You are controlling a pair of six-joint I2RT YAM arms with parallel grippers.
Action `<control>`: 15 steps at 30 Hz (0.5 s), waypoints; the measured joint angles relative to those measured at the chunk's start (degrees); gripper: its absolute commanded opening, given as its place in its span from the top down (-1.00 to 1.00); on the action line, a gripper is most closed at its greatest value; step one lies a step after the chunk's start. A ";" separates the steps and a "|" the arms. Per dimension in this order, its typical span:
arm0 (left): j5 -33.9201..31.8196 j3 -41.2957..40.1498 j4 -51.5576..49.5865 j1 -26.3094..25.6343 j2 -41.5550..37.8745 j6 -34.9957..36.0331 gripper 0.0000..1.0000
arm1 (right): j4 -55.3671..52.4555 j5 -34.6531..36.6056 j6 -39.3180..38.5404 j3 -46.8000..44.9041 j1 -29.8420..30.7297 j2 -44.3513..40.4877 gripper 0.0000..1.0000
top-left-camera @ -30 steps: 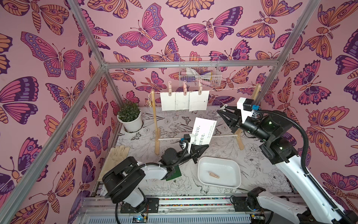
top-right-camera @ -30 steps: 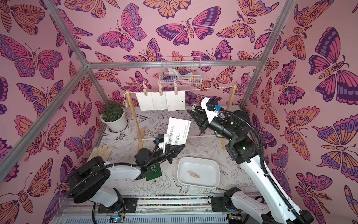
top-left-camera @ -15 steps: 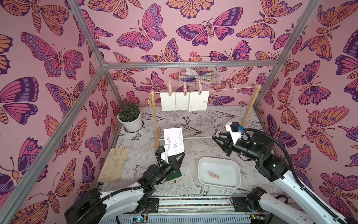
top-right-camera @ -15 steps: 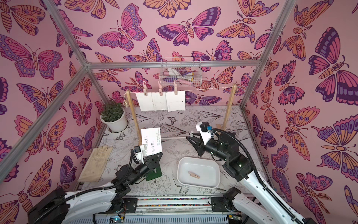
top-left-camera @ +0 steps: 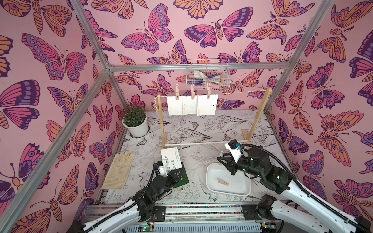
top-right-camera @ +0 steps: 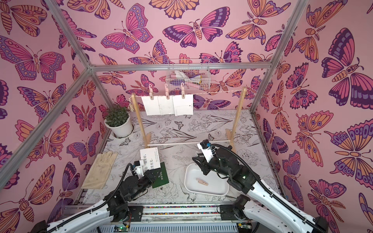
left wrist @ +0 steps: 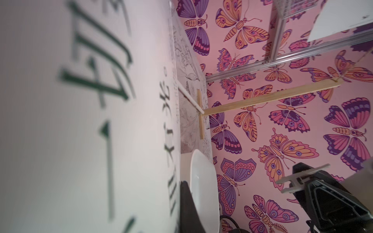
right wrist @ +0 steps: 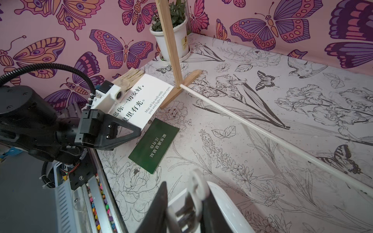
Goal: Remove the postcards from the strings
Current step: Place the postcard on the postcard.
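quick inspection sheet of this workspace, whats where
surface: floral table, wooden rack standing on it
job's things: three white postcards pinned on the string; green postcard flat on table; written postcard held up
clutter: glove, potted plant, wire basket, tray holding one pink clothespin
grippers: left gripper shut on written postcard; right gripper shut on pale clothespin above tray's edge
cables: black hose on each arm
surroundings: butterfly walls, metal frame
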 measured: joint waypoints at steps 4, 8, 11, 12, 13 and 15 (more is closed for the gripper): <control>2.29 1.01 -8.04 0.33 -1.51 -4.76 1.00 | 0.50 0.39 -0.04 -0.92 0.00 0.11 0.88; 5.55 0.90 -11.93 1.27 -0.52 -8.41 1.00 | 1.38 0.31 -0.07 -1.31 0.00 1.53 0.88; 7.76 0.90 -12.02 1.42 2.03 -9.86 1.00 | 2.05 0.09 -0.07 -1.62 0.02 2.14 0.89; 8.41 0.90 -11.74 1.42 3.13 -10.12 0.92 | 2.29 0.00 -0.07 -1.84 0.02 2.14 0.89; 9.03 0.90 -11.34 1.42 4.50 -10.34 0.58 | 2.45 -0.09 -0.07 -2.12 0.02 2.12 0.89; 10.25 0.92 -10.78 1.42 7.02 -10.40 0.14 | 2.58 -0.09 -0.09 -2.54 0.02 2.14 0.89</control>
